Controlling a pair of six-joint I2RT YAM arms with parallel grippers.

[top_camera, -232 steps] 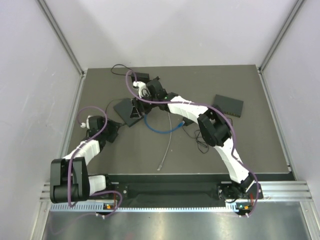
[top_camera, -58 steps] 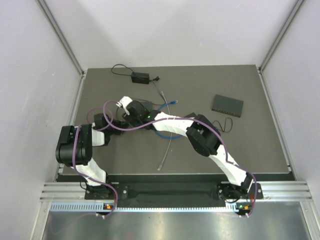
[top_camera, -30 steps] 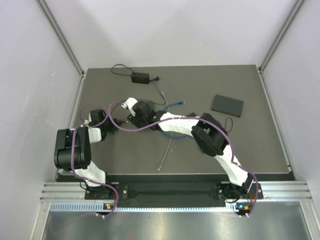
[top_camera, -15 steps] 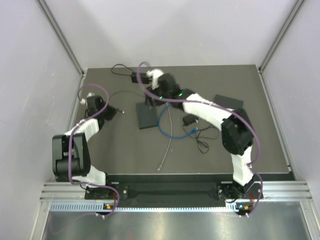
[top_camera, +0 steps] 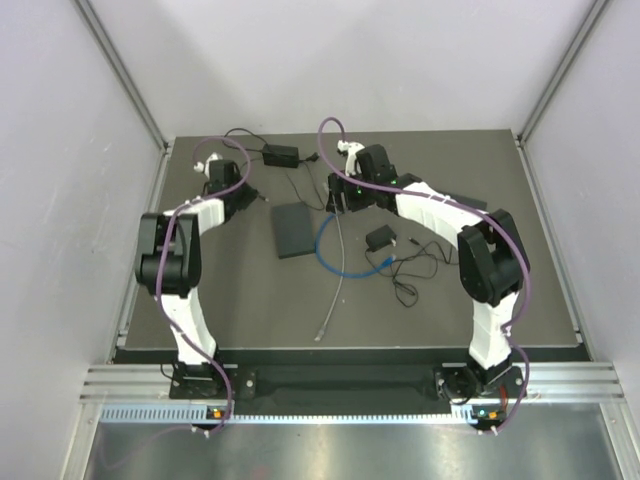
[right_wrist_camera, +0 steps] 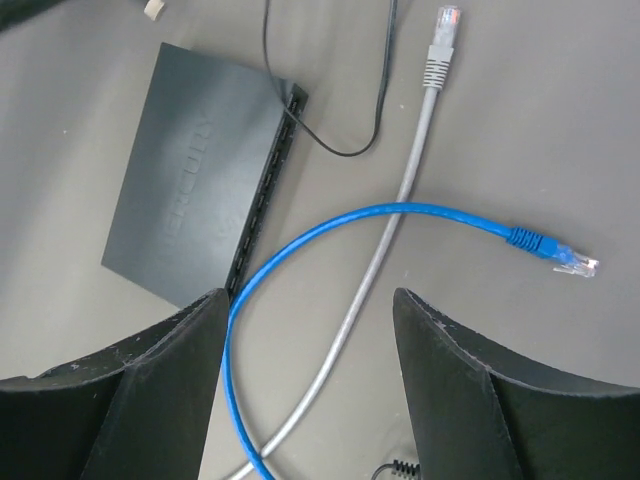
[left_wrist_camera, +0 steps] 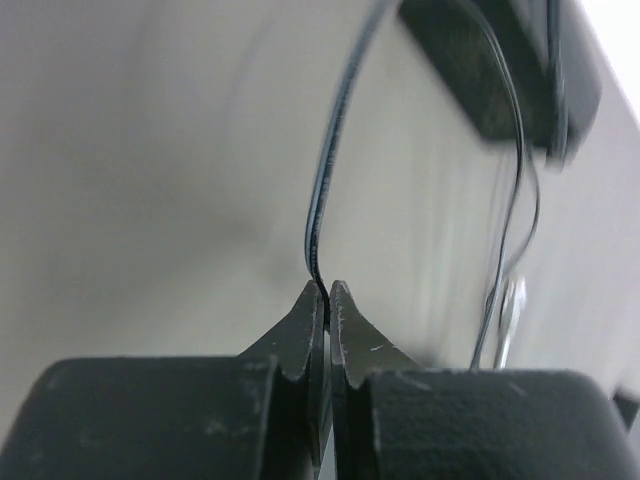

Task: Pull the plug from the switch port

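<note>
The switch (right_wrist_camera: pixel 195 195) (top_camera: pixel 292 230) is a flat dark box lying on the grey mat, its port row facing right. A thin black cable (right_wrist_camera: pixel 372 120) meets that port edge near the far corner; I cannot tell whether its plug sits in a port. My right gripper (right_wrist_camera: pixel 310 300) (top_camera: pixel 338 198) hovers open above the switch's port side, nothing between its fingers. My left gripper (left_wrist_camera: pixel 326 292) (top_camera: pixel 243 195) is shut on a thin black cable (left_wrist_camera: pixel 330 150) left of the switch. The blue cable (right_wrist_camera: pixel 400 210) loops beside the switch, with its plug (right_wrist_camera: pixel 560 255) lying free.
A grey cable (right_wrist_camera: pixel 400 200) (top_camera: pixel 335 280) with a free plug (right_wrist_camera: pixel 440 40) crosses the blue loop. A black power adapter (top_camera: pixel 280 155) sits at the back, a smaller black adapter (top_camera: pixel 380 238) right of the loop. A second dark box (top_camera: pixel 470 205) lies under the right arm.
Both arms swung toward the back; the right gripper moved right of the switch and the left gripper went up and right with its cable. The switch moved right and turned straighter.
</note>
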